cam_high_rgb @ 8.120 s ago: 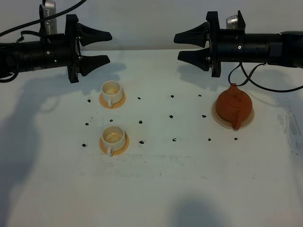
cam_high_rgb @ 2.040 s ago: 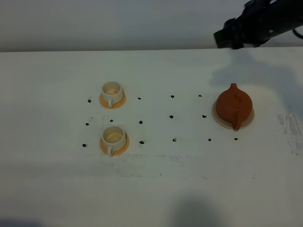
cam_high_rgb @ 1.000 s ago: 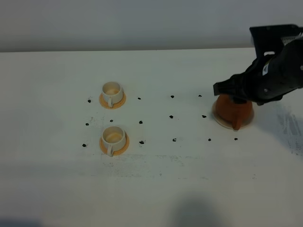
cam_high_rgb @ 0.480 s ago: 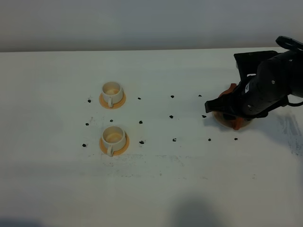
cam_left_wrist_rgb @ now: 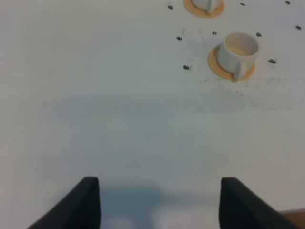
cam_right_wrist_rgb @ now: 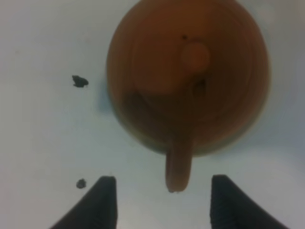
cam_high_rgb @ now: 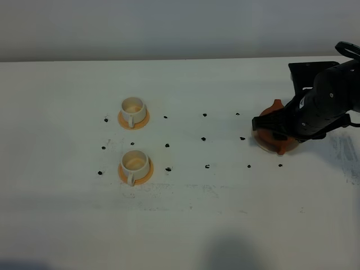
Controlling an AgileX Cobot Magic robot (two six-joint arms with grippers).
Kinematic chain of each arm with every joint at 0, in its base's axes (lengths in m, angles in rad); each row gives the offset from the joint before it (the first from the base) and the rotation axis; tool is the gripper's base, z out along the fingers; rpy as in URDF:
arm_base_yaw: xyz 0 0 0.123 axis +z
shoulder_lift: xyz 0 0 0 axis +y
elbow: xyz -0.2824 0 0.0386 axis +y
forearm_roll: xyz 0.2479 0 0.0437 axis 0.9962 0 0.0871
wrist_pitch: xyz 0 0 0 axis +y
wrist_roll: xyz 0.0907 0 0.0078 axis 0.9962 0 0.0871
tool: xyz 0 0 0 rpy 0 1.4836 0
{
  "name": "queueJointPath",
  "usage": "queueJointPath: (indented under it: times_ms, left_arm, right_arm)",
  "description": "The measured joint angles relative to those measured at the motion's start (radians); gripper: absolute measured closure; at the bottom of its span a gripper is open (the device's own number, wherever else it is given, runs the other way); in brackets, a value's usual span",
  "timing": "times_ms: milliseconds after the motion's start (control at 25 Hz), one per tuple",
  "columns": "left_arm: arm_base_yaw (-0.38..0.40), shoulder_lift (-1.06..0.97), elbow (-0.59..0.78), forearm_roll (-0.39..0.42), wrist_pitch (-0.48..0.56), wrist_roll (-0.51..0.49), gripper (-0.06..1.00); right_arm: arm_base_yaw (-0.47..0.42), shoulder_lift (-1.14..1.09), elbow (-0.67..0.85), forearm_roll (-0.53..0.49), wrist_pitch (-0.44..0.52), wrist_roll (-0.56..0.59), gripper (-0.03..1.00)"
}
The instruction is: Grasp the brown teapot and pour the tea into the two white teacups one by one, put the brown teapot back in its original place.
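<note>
Teapot not yet grasped, no tea poured.
On the white table (cam_high_rgb: 225, 219), the right gripper (cam_right_wrist_rgb: 162, 179) hung spread wide over the brown teapot (cam_right_wrist_rgb: 157, 86), with a finger on either side of the stubby handle and touching neither side. The teapot sat at the right on its pale beige coaster (cam_high_rgb: 259, 143). The left gripper (cam_left_wrist_rgb: 159, 182) was released and held nothing. The far white teacup (cam_high_rgb: 133, 107) and the near white teacup (cam_high_rgb: 135, 161) waited on orange-tan saucers (cam_high_rgb: 144, 120) at the left. The grasp, both pours and the return were all left to do.

Right side: my right gripper (cam_right_wrist_rgb: 163, 191), level above the table's far edge eight seconds ago, has come down over the small round reddish-brown clay teapot (cam_right_wrist_rgb: 186, 71), jaws spread beside its stubby handle (cam_right_wrist_rgb: 178, 167). Left side: my left gripper (cam_left_wrist_rgb: 159, 200) has gone from the high view.
</note>
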Motion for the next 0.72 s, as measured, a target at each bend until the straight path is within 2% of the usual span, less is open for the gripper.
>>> queueJointPath:
  times_ms: [720]
  left_arm:
    - [0.0, 0.0, 0.0, 0.0, 0.0, 0.0, 0.43]
  right_arm:
    - [-0.025, 0.075, -0.043, 0.004, 0.011, -0.077, 0.54]
